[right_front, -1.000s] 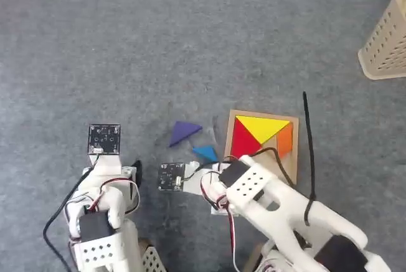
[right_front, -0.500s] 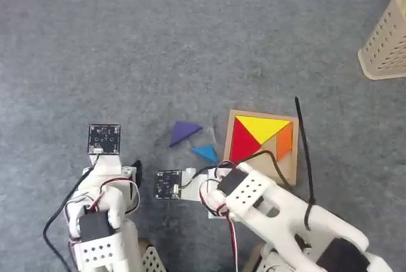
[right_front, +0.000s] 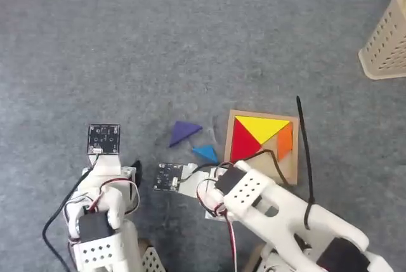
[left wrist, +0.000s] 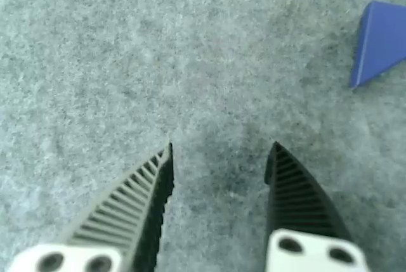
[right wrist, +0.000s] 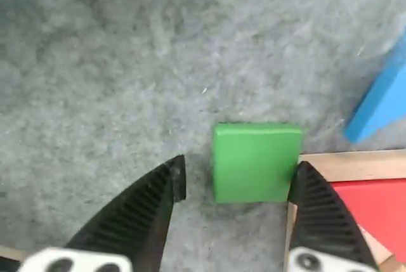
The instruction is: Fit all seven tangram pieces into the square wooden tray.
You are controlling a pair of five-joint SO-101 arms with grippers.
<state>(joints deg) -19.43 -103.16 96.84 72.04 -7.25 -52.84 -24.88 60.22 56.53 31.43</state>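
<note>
Tray [right_front: 263,114]: yellow piece [right_front: 260,127], red piece [right_front: 243,140], orange piece [right_front: 285,139] in; purple triangle [right_front: 184,132], blue triangle [right_front: 205,153], green square [right wrist: 255,161] out. Right tool [right wrist: 240,161] spread astride green square; left tool [left wrist: 222,147] spread.

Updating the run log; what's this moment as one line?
right gripper: open astride green square beside tray | left gripper: open over carpet | loose: blue triangle, purple triangle

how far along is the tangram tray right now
Done: the yellow piece, red piece and orange piece sit in the tray. In hand: the open right pincer straddles the green square on the carpet beside the tray, not gripped. Left: green square, blue triangle and purple triangle lie outside the tray; the left pincer hangs open.
</note>
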